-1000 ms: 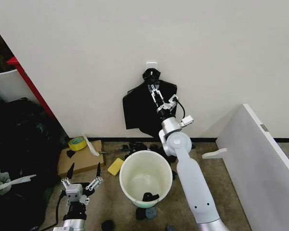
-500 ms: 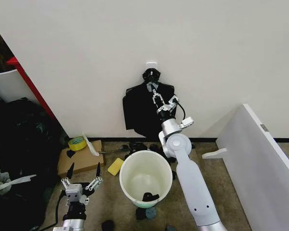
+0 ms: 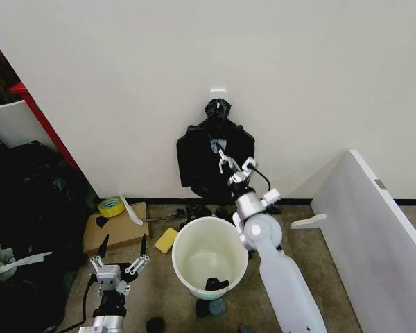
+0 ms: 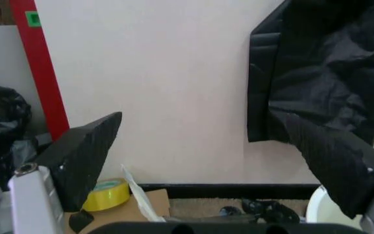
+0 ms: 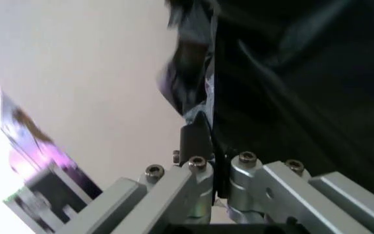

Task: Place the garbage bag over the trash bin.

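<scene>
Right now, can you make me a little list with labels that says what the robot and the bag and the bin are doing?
Bag: black garbage bag hanging from a white hook on the wall, above the floor
Right tool: right tool raised against the lower part of the bag, shut on a fold of it
Left tool: left tool low beside the bin, open, holding nothing
Bin: white trash bin upright on the floor below the bag, no liner on it, a small black scrap inside
Nearby: yellow tape roll on cardboard

One garbage bag (image 3: 215, 156) hangs on the wall; one trash bin (image 3: 209, 258), one yellow tape roll (image 3: 111, 206), one yellow sponge (image 3: 166, 240), two tools.
</scene>
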